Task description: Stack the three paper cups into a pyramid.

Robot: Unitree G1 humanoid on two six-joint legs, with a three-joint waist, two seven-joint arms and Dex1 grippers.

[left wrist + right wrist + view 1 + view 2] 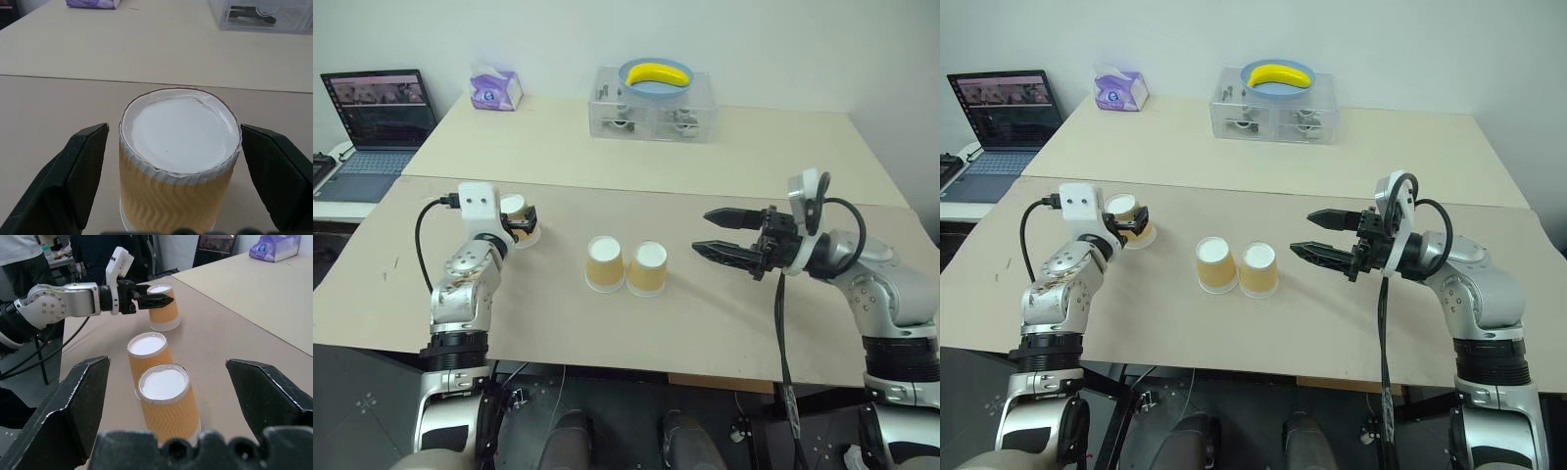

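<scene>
Left hand (523, 224) at centre left of frame, fingers apart either side of inverted paper cup (519, 219) on bench (705, 323), gaps visible both sides. Other two cups (604, 263) (647, 267) upside down, touching, mid-frame. Right hand (720, 234) at right, spread wide, empty, pointing toward pair.

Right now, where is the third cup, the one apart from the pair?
The third cup stands upside down on the near table, on the robot's left, between the left tool's fingers and apart from the pair of cups at the middle.
</scene>
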